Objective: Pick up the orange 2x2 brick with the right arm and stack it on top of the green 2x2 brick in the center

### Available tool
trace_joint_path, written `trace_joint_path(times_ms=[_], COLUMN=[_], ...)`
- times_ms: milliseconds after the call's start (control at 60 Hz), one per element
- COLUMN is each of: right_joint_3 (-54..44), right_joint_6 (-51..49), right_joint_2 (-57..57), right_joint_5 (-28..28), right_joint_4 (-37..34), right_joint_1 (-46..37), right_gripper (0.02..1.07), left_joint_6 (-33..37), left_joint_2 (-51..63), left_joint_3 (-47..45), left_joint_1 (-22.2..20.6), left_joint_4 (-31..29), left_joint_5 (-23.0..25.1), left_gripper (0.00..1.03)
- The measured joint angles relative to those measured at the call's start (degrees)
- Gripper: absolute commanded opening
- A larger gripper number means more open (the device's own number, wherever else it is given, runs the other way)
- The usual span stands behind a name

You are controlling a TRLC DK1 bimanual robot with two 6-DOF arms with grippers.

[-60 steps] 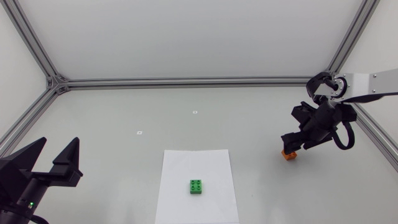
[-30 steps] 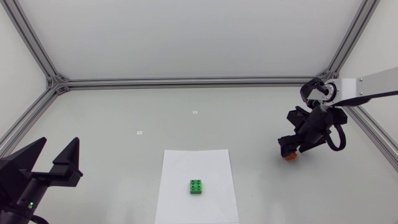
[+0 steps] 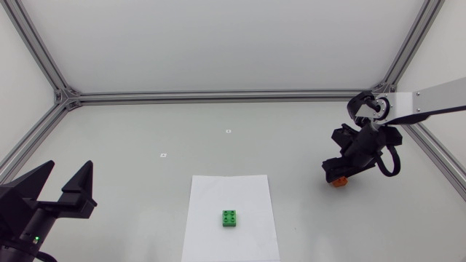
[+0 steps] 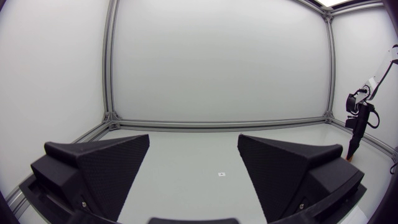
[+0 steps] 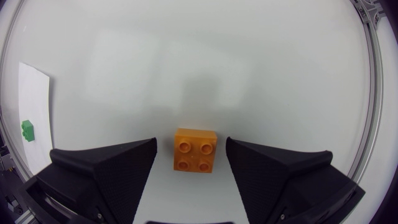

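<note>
The orange 2x2 brick (image 3: 338, 183) lies on the table at the right, mostly covered by my right gripper (image 3: 335, 175) hovering over it. In the right wrist view the orange brick (image 5: 196, 150) sits studs up between the two open fingers (image 5: 106, 169), with a gap on each side. The green 2x2 brick (image 3: 230, 218) stands on a white sheet of paper (image 3: 211, 196) in the middle front, also seen far off as the green brick (image 5: 27, 130). My left gripper (image 3: 60, 188) rests open at the front left, holding nothing, as the left gripper (image 4: 194, 177) shows in its own view.
An aluminium frame rail (image 3: 218, 95) runs along the table's far edge and down both sides. Two small white markers (image 3: 228, 131) lie on the bare surface behind the paper.
My right gripper has shifted a little to the left and settled lower over the orange brick, which has stayed in place. The left arm has not moved.
</note>
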Motion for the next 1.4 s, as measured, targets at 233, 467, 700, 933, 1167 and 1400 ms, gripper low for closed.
trace_joint_path(times_ms=[233,467,700,933,1167,1400], right_joint_3=[0.0,-0.9,-1.2,-1.3,-2.8,-3.0], right_joint_6=[0.0,0.0,0.0,0.0,0.0,-0.3], right_joint_2=[-0.1,-0.4,-0.9,-1.0,-1.7,-1.9], right_joint_5=[0.0,0.0,0.0,0.0,0.0,0.0], right_joint_4=[0.0,0.5,1.1,1.2,1.3,1.5], right_joint_1=[0.1,0.1,0.0,-0.1,-0.9,-1.2], right_gripper=[0.69,0.65,0.61,0.57,0.57,0.57], left_joint_6=[0.0,0.0,0.0,0.0,0.0,0.0], left_joint_2=[0.0,0.0,0.0,0.0,0.0,0.0], left_joint_3=[0.0,0.0,0.0,0.0,0.0,0.0], left_joint_1=[0.0,0.0,0.0,0.0,0.0,0.0], left_joint_4=[0.0,0.0,0.0,0.0,0.0,0.0], left_joint_5=[0.0,0.0,0.0,0.0,0.0,0.0], left_gripper=[0.99,0.99,0.99,0.99,0.99,0.99])
